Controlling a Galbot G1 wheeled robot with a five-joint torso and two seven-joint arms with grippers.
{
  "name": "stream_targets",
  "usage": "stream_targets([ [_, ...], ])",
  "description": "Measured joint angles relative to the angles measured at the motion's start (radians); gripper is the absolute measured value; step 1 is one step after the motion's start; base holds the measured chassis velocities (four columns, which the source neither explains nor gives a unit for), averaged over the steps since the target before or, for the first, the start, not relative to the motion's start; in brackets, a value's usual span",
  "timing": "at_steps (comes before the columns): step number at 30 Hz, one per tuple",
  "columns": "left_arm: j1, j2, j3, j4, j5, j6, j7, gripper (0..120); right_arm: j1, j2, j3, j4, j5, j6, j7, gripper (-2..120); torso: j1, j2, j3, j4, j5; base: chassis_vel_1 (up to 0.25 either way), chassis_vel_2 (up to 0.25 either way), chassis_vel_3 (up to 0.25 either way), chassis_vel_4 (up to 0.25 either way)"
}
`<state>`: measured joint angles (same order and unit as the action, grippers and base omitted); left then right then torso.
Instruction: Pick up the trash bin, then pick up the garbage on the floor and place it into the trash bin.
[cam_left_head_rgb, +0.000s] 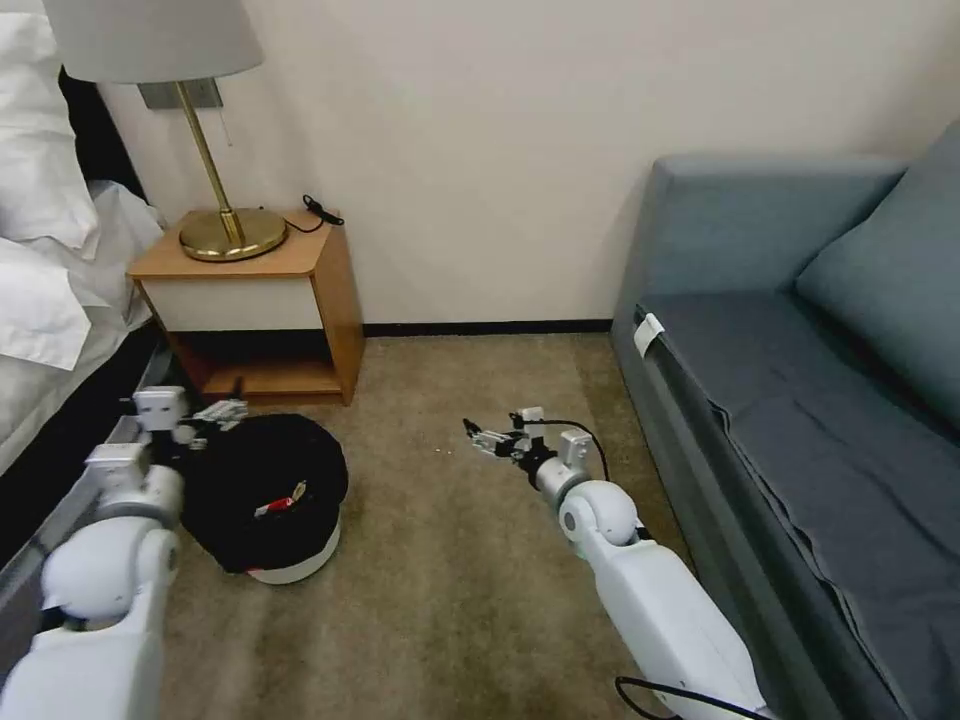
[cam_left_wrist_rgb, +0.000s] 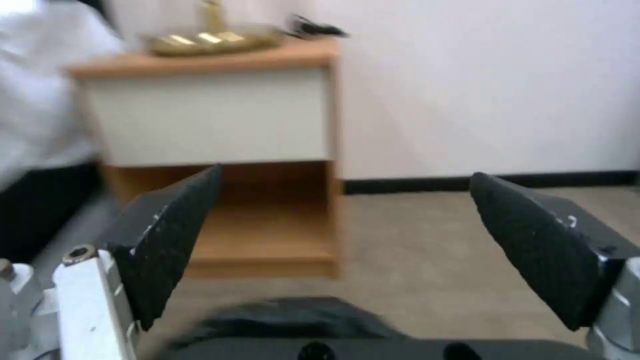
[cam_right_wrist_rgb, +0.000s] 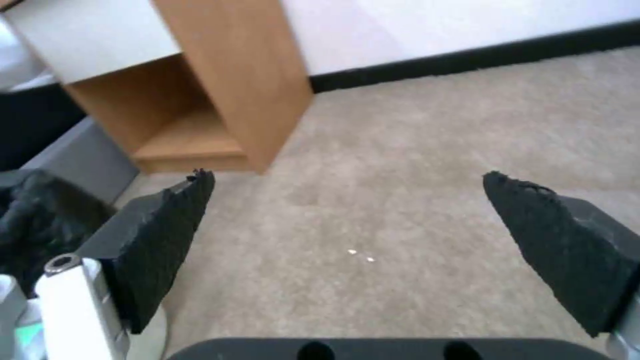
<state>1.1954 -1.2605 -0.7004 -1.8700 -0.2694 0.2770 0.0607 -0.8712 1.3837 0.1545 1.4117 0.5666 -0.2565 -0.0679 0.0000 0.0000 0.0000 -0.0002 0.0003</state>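
The trash bin (cam_left_head_rgb: 265, 490) stands on the carpet at the left, its crinkled black bag folded over the rim and a pale base below. A red piece of garbage (cam_left_head_rgb: 280, 502) lies inside it. My left gripper (cam_left_head_rgb: 222, 412) hovers open at the bin's far-left rim; in the left wrist view its fingers (cam_left_wrist_rgb: 167, 240) are spread wide above the black bag (cam_left_wrist_rgb: 293, 317), nothing between them. My right gripper (cam_left_head_rgb: 478, 436) hangs open over bare carpet to the right of the bin. The right wrist view shows its fingers (cam_right_wrist_rgb: 167, 235) apart, with the bin's bag (cam_right_wrist_rgb: 33, 220) at one side.
A wooden nightstand (cam_left_head_rgb: 300, 300) with a brass lamp (cam_left_head_rgb: 225, 230) stands just behind the bin. The bed (cam_left_head_rgb: 50, 300) runs along the left and a grey sofa (cam_left_head_rgb: 800, 400) fills the right. Open carpet (cam_left_head_rgb: 470, 580) lies between them, with tiny white specks (cam_right_wrist_rgb: 360, 256).
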Motion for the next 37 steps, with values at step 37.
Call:
stream_targets([
  [37, -0.042, -0.080, 0.154, 0.113, 0.083, -0.019, -0.020, 100, -0.015, 0.037, 0.085, -0.047, 0.077, 0.017, 0.018, 100, 0.000, 0.000, 0.000, 0.0002, -0.0002, 0.000, 0.000, 0.000, 0.000],
])
